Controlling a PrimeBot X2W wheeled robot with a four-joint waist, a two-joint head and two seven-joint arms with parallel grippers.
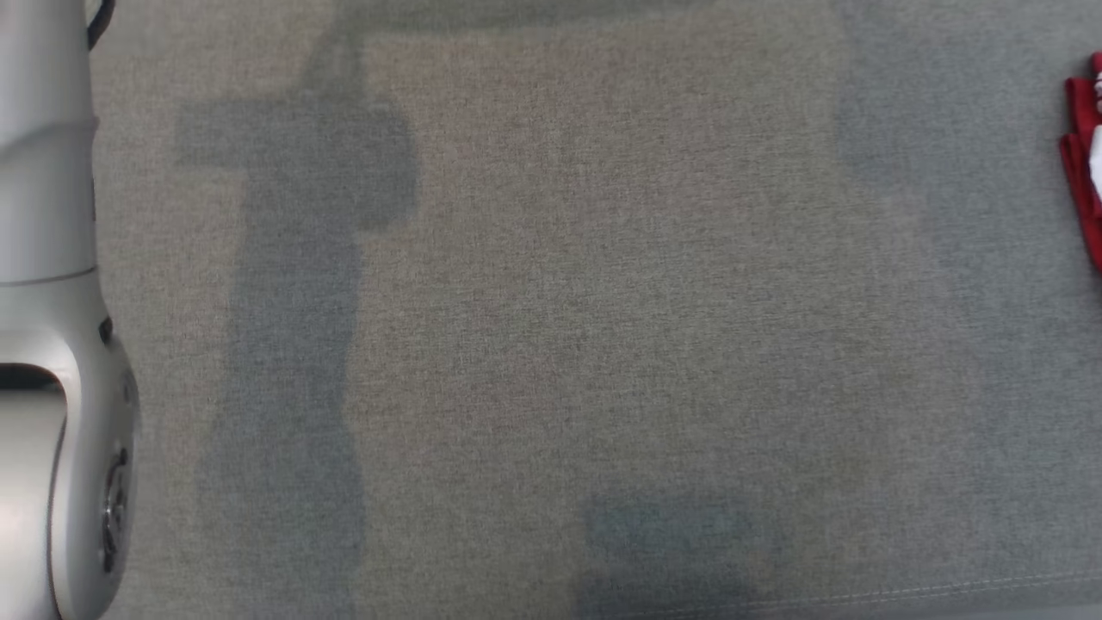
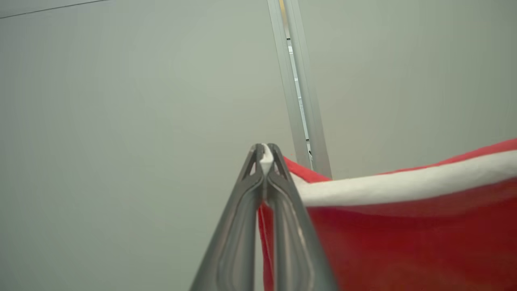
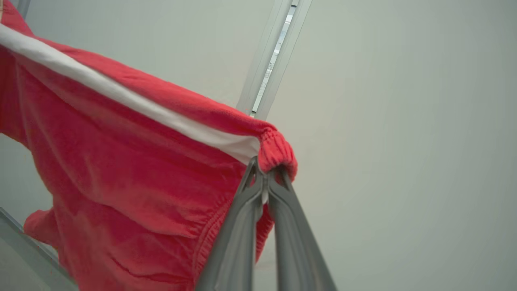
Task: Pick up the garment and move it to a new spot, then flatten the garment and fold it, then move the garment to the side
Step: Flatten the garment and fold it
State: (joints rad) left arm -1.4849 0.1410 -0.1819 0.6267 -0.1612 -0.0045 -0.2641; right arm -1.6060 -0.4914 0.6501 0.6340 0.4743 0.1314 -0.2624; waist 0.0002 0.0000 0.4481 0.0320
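The garment (image 3: 121, 161) is red with a white stripe along its edge, and it hangs stretched between both arms. My right gripper (image 3: 265, 171) is shut on its gathered elastic corner. At the other end my left gripper (image 2: 265, 155) is shut on the white-striped edge of the garment (image 2: 404, 226), a sliver of white showing between the tips. In the head view another red and white garment on the table (image 1: 1083, 155) peeks in at the right edge, and my pale left forearm (image 1: 52, 344) runs down the left edge.
A grey fabric surface (image 1: 551, 344) spreads below, with arm shadows across it and a stitched seam near the bottom right. Both wrist views look up at pale wall panels split by a metal post (image 2: 301, 93).
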